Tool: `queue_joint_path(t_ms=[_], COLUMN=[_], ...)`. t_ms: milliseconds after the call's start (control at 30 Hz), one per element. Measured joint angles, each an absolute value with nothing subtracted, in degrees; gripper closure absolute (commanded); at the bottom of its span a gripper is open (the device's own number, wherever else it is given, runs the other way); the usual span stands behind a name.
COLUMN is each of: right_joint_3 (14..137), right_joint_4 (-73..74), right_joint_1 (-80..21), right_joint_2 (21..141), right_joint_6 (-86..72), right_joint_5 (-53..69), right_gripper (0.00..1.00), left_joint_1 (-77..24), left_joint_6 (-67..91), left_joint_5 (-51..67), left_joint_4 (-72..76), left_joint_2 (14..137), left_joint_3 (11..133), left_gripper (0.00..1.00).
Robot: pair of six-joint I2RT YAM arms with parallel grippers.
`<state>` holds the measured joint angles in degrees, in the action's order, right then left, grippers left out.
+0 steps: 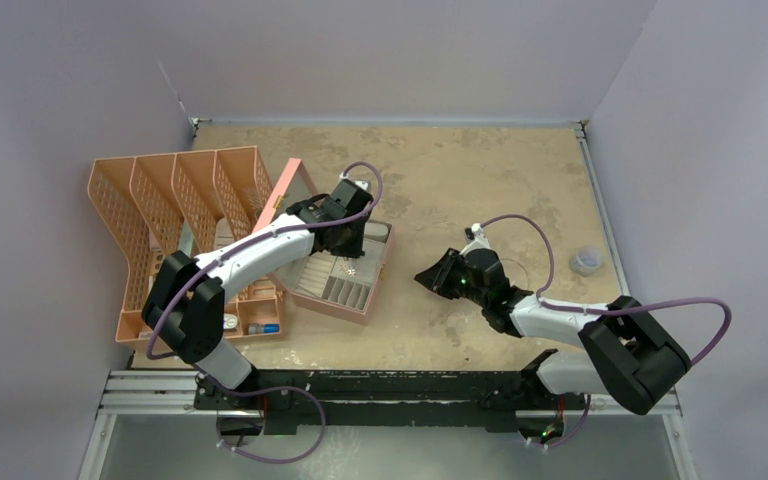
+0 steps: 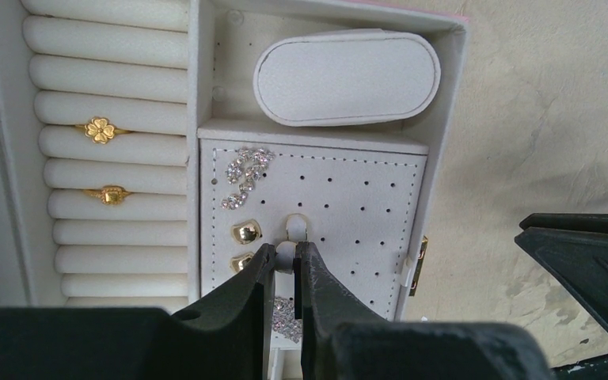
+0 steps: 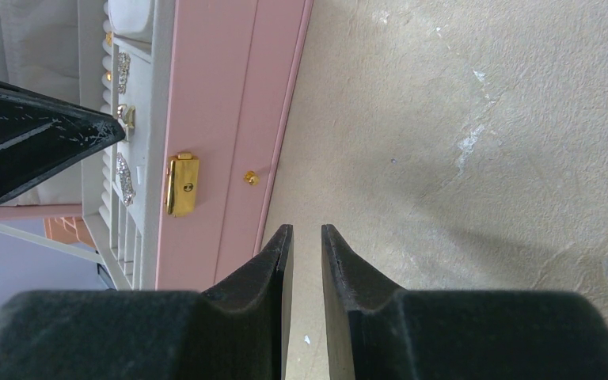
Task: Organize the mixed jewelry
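My left gripper (image 2: 286,252) hangs over the white earring panel (image 2: 348,198) of the open pink jewelry box (image 1: 360,290). It is shut on a small gold-rimmed hoop earring (image 2: 286,255), right below a matching hoop (image 2: 296,226) set in the panel. Two gold studs (image 2: 246,231) and sparkly pieces (image 2: 245,168) sit on the panel's left. Two gold rings (image 2: 100,130) sit in the ring rolls. My right gripper (image 3: 302,231) is empty, its jaws a narrow gap apart, over bare table right of the box (image 3: 222,119). In the top view it (image 1: 432,277) points at the box.
A pink slotted file rack (image 1: 175,195) stands at the left, with a tray holding a blue-capped tube (image 1: 263,328) in front of it. A small clear cup (image 1: 587,261) sits near the right edge. The box's gold latch (image 3: 181,184) faces my right gripper.
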<state>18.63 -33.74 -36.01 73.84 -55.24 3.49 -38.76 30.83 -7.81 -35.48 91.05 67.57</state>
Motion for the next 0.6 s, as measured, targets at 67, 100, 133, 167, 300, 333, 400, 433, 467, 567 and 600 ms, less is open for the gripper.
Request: queue_joint_path(t_ms=[67,100,133,167,300,333,400,433,467,567,600], right_joint_3=[18.6,18.6,18.6,18.6,18.6,18.6,18.6,18.6,18.6,18.6,18.6], right_joint_4=[-33.7,-33.7,-33.7,-33.7,-33.7,-33.7,-33.7,-33.7,-33.7,-33.7,-33.7], right_joint_1=[-36.0,-36.0,-36.0,-36.0,-36.0,-36.0,-36.0,-36.0,-36.0,-36.0,-36.0], right_joint_2=[73.8,73.8,73.8,73.8,73.8,73.8,73.8,73.8,73.8,73.8,73.8], right_joint_6=[-55.2,-55.2,-55.2,-55.2,-55.2,-55.2,-55.2,-55.2,-55.2,-55.2,-55.2], right_joint_5=[3.5,3.5,3.5,3.5,3.5,3.5,3.5,3.5,3.5,3.5,3.5], right_gripper=[0.78,0.78,0.78,0.78,0.78,0.78,0.78,0.78,0.78,0.78,0.78], left_joint_1=[-38.8,-38.8,-38.8,-38.8,-38.8,-38.8,-38.8,-38.8,-38.8,-38.8,-38.8], left_joint_6=[30.8,30.8,30.8,30.8,30.8,30.8,30.8,30.8,30.8,30.8,30.8], left_joint_5=[-7.7,-7.7,-7.7,-7.7,-7.7,-7.7,-7.7,-7.7,-7.7,-7.6,-7.5], left_joint_4=[-35.6,-35.7,-35.8,-36.0,-36.5,-36.6,-36.6,-36.6,-36.6,-36.5,-36.5], left_joint_2=[91.0,91.0,91.0,91.0,91.0,91.0,91.0,91.0,91.0,91.0,91.0], left_joint_3=[67.6,67.6,67.6,67.6,67.6,67.6,67.6,67.6,67.6,67.6,67.6], left_gripper=[1.0,1.0,1.0,1.0,1.0,1.0,1.0,1.0,1.0,1.0,1.0])
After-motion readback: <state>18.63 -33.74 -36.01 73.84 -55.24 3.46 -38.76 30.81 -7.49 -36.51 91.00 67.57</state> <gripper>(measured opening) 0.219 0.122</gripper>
